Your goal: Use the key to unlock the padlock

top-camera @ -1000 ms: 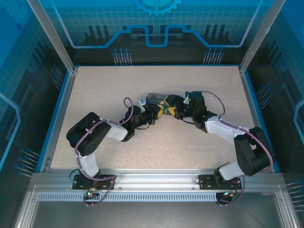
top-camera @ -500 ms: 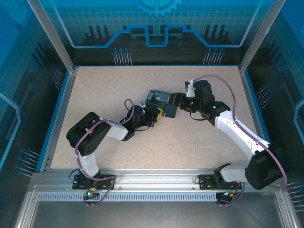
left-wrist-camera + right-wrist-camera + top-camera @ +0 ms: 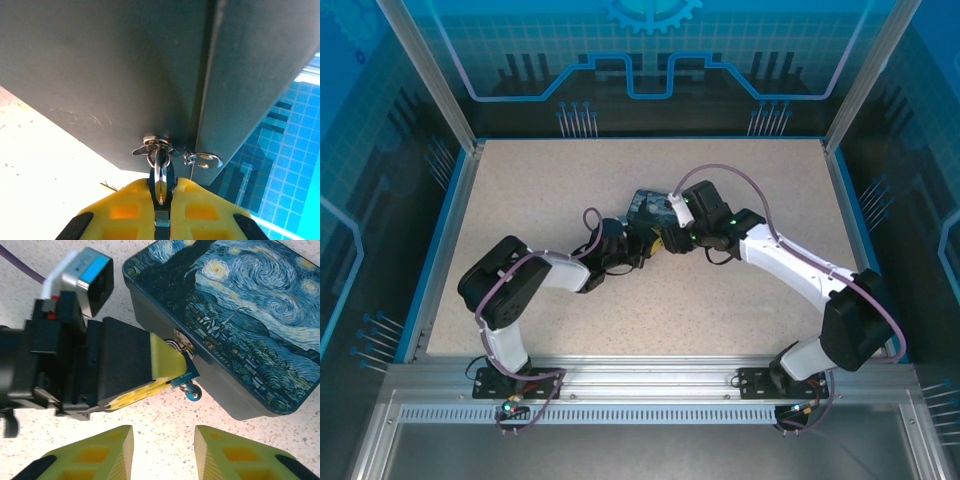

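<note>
The padlock (image 3: pixel 186 374), a tiny blue body, hangs on the hasp (image 3: pixel 155 145) at the front wall of the painted box (image 3: pixel 250 305). My left gripper (image 3: pixel 161 200) is shut on the padlock (image 3: pixel 160 181), its yellow fingers (image 3: pixel 165 362) pressed together against the box wall. What looks like the key (image 3: pixel 193 393), a small blue-headed piece on a ring, dangles under the padlock. My right gripper (image 3: pixel 163 452) hovers open above the table just in front of the padlock and key, touching neither. From above, the left gripper (image 3: pixel 657 240) meets the box (image 3: pixel 645 203) just left of the right gripper.
The box rests on the speckled tabletop (image 3: pixel 570 180) near its middle. A metal tab (image 3: pixel 206 160) sticks out beside the hasp. The left wrist's camera housing (image 3: pixel 85 272) sits close to the box's left corner. Blue walls (image 3: pixel 860 200) ring the table.
The right arm has turned its gripper near the left gripper and padlock, and its jaws have narrowed. The left arm has stayed put, still shut.
</note>
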`<state>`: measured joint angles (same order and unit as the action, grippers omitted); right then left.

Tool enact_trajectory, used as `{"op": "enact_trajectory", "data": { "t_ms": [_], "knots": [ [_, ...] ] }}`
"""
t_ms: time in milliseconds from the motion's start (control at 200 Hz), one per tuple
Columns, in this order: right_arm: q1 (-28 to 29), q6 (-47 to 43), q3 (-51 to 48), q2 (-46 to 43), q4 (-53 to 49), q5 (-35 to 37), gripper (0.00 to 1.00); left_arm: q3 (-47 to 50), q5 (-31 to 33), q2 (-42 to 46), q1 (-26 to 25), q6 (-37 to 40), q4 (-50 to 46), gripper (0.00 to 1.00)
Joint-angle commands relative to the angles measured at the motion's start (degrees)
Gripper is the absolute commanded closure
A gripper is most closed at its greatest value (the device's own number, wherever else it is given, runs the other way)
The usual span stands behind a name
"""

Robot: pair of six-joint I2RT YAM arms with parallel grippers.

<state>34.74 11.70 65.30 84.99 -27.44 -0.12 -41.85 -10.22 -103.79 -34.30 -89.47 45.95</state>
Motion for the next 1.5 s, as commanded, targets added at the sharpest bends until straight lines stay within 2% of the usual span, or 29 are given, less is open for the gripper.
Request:
{"op": "enact_trajectory", "data": {
  "t_ms": [0, 310, 1020, 1231, 1426, 1496],
  "knots": [
    [0.85, -3.68, 1.52, 2.42, -0.86, 1.67, 0.62, -2.21, -1.96, 2.41, 0.37, 0.82, 0.10, 1.00],
    [1.02, -5.64, 2.80, 7.84, -0.03, 4.11, 0.62, -3.21, -3.77, 2.80, 0.83, -0.01, -1.39, 1.00],
    [1.06, -8.18, 5.34, 13.03, 1.06, 8.27, 0.64, -5.13, -6.23, 2.64, 1.43, -0.92, -2.45, 1.00],
    [1.12, -7.10, 6.37, 14.26, 2.33, 8.47, 0.74, -5.20, -6.62, 2.80, 1.37, -0.63, -3.07, 1.00],
    [0.60, -6.54, 6.99, 14.59, 2.66, 8.24, 0.92, -5.11, -6.74, 3.07, 1.43, -0.53, -3.54, 1.00],
    [-0.07, -6.25, 6.92, 14.16, 2.50, 6.56, 0.95, -4.92, -6.65, 3.16, 1.42, -0.39, -3.53, 1.00]
  ]
}}
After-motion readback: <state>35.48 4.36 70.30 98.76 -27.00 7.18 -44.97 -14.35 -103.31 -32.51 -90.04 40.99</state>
